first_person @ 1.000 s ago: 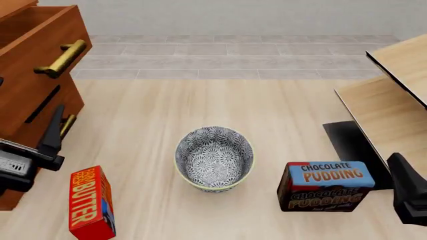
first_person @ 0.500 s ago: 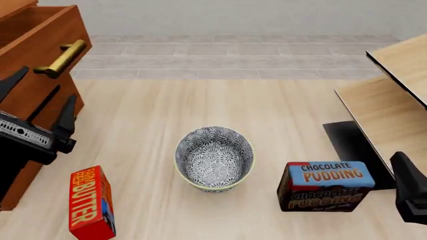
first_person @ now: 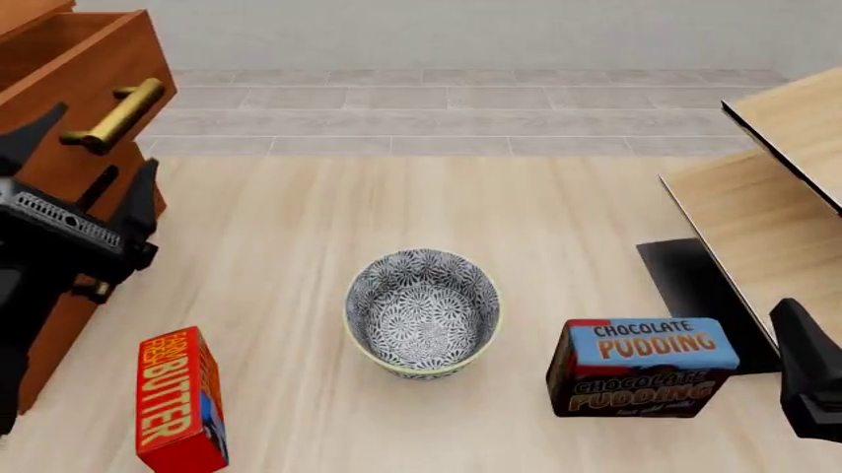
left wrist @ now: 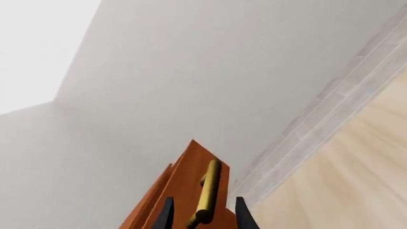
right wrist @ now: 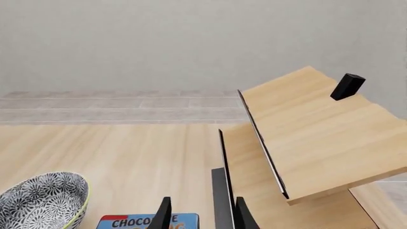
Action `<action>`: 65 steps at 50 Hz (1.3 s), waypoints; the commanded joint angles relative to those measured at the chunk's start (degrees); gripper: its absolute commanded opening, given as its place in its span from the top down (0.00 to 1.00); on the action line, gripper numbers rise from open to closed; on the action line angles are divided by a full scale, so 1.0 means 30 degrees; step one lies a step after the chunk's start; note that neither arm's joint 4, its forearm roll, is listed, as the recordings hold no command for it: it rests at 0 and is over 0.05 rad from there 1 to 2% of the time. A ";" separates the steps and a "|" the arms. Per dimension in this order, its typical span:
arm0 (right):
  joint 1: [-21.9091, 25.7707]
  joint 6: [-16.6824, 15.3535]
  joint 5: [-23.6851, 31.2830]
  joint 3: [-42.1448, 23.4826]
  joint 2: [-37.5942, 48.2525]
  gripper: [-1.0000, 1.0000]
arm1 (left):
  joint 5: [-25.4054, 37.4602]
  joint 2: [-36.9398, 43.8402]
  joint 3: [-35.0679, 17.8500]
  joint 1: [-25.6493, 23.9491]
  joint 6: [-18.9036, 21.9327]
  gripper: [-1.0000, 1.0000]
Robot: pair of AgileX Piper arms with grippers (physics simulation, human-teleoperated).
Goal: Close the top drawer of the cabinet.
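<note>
The reddish-brown cabinet (first_person: 55,330) stands at the far left of the front view. Its top drawer (first_person: 82,69) is pulled out, and the brass bar handle (first_person: 121,113) juts toward the room. My left gripper (first_person: 98,141) is open just below and in front of that handle, touching it. In the left wrist view the handle (left wrist: 208,191) lines up between the two dark fingers (left wrist: 167,213), with the drawer front (left wrist: 184,183) behind it. My right gripper (right wrist: 202,212) is open and empty, low at the front right (first_person: 806,379).
A patterned bowl (first_person: 423,310) sits mid-table. A red butter box (first_person: 179,399) stands at the front left. A chocolate pudding box (first_person: 642,365) lies beside my right gripper. Pale wood furniture with black edges (first_person: 770,197) fills the right side.
My left gripper has risen along the cabinet's front, from the lower drawers up to just under the top drawer's handle. The right arm has stayed still.
</note>
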 commanded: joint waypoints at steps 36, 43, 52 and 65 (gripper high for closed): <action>-0.0154 0.0054 0.0080 0.0006 0.0000 0.00 | -0.1603 0.2795 -0.1328 0.2074 0.3065 0.00; -0.0137 0.0040 0.0122 0.0006 0.0000 0.00 | -0.1603 0.2758 -0.1327 0.2202 0.3077 0.00; -0.0104 -0.0006 0.0147 0.0006 0.0000 0.00 | -0.1603 0.2942 -0.1527 0.2470 0.3089 0.00; -0.0053 -0.0062 0.0148 0.0006 0.0000 0.00 | -0.1603 0.3153 -0.1693 0.2864 0.2976 0.00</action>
